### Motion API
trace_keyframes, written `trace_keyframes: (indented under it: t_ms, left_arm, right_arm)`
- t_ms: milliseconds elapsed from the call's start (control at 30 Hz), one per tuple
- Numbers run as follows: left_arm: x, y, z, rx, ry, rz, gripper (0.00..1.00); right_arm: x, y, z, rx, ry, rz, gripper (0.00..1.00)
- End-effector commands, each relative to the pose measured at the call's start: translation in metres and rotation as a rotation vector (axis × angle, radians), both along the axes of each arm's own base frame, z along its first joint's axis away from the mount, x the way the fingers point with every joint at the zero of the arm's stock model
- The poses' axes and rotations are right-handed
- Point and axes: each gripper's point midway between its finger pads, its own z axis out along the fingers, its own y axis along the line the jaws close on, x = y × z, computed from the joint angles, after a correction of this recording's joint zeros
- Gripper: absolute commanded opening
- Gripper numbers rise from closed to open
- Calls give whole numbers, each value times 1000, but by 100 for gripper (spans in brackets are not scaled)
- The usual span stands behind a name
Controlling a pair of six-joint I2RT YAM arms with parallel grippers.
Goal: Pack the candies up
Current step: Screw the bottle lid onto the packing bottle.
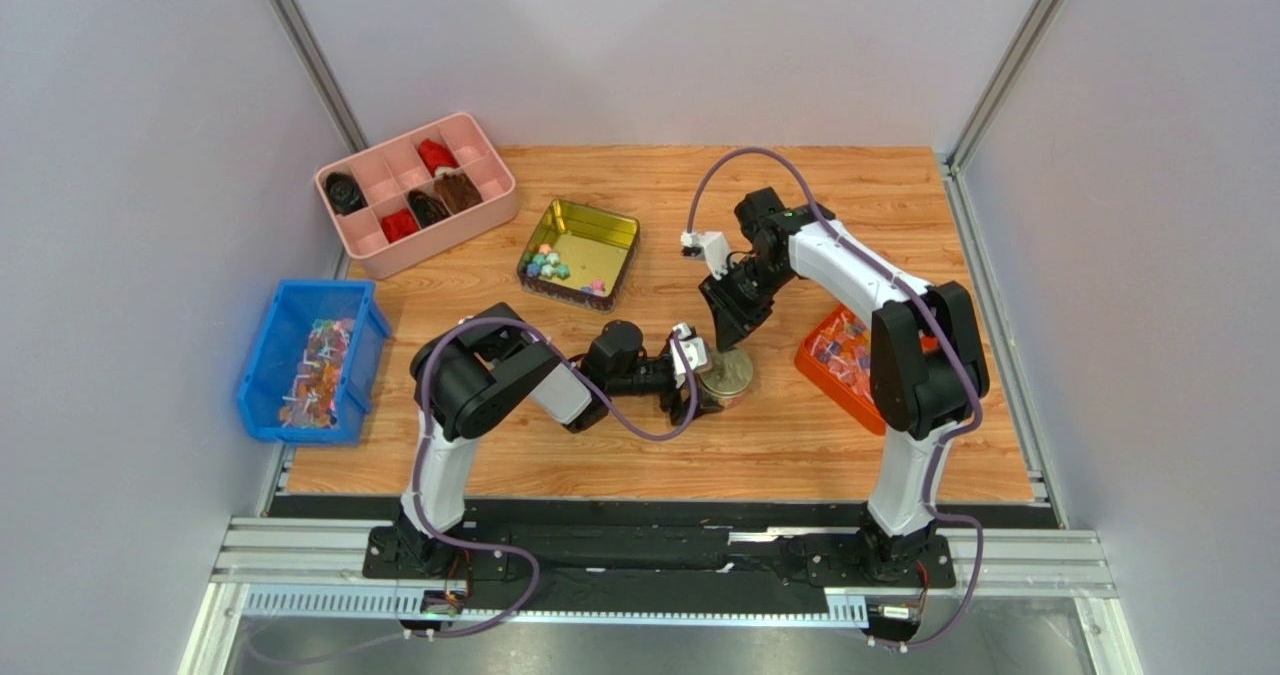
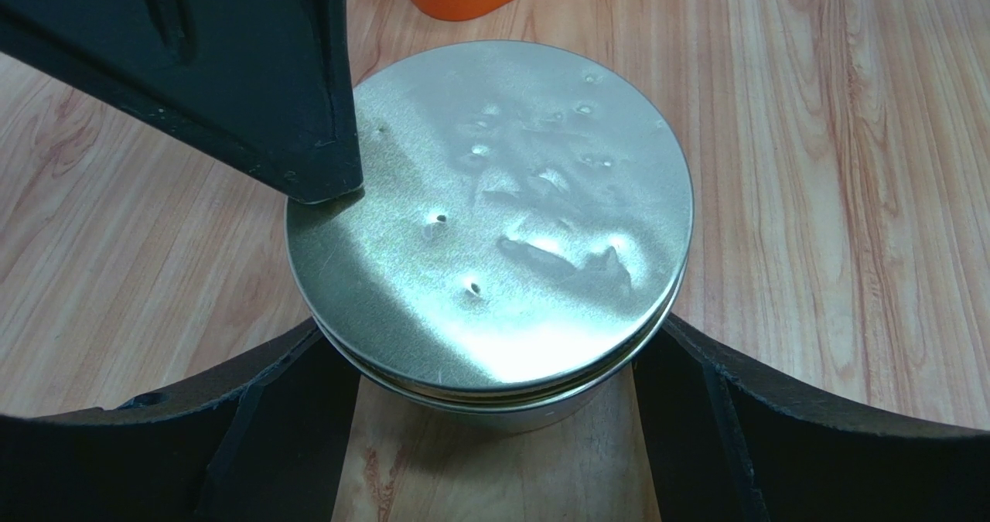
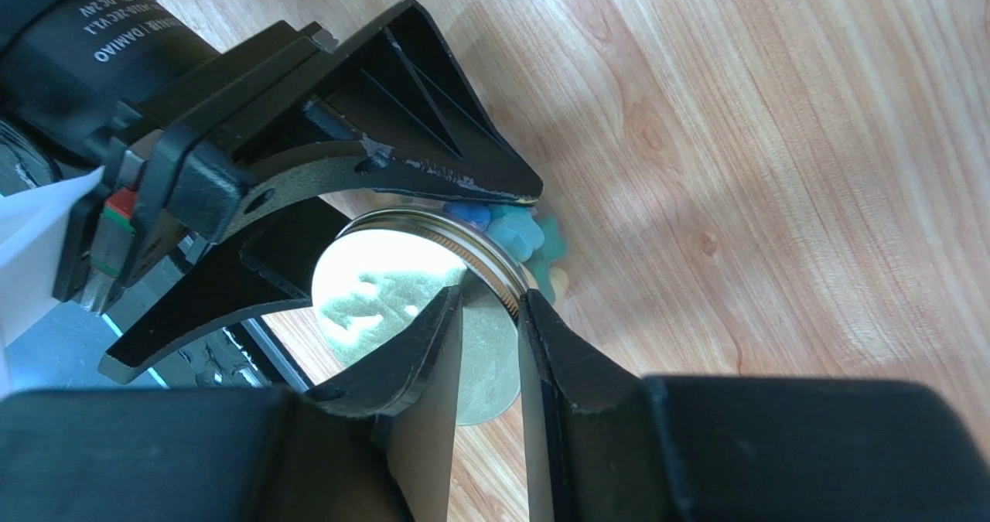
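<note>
Candies (image 3: 513,230) show up as small pale blue and teal balls packed behind the glass of a round jar (image 1: 735,380), just past the tips of the R claw (image 3: 494,302). More of them, green, yellow and pink, lie loose in the near-left corner of a gold square tin (image 1: 595,231), well apart from both claws, up and to the L of the L claw (image 2: 494,365).

L claw: spread wide, fingers pressed on opposite sides of the jar body under the lid (image 2: 500,209), so it's got the jar. The lid is dull silver metal w/ small dents.

R claw: jaws only narrowly parted, lid rim between them. Can't tell if they're actually pinching it.

Views differ here. Only the R wrist cam catches candies inside the jar; the top cam shows just the lid. The L wrist cam looks down on the lid w/ one dark R finger (image 2: 232,70) touching its far-left edge. Only the top cam shows the tin.

Around: an orange bin (image 1: 824,357) sits just R of the jar, near the R claw. A blue bin (image 1: 271,348) of lollipops on white sticks is far L of the L claw, off the wooden table (image 1: 902,210). A pink divided tray (image 1: 433,245) w/ dark red and brown pieces sits beyond the tin.
</note>
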Motion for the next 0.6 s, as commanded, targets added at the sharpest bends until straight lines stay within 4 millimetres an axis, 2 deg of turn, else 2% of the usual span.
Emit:
trace_keyframes:
  t_ms: [0, 367, 567]
  left_arm:
    - [10, -5, 29, -57, -69, 5, 0]
    - [16, -1, 28, -45, -58, 43, 0]
    - [18, 0, 28, -48, -47, 51, 0]
  right_arm:
    - [-9, 2, 7, 27, -17, 30, 26]
    - [-43, -21, -6, -27, 20, 23, 25]
    - [-61, -30, -4, -32, 32, 9, 25]
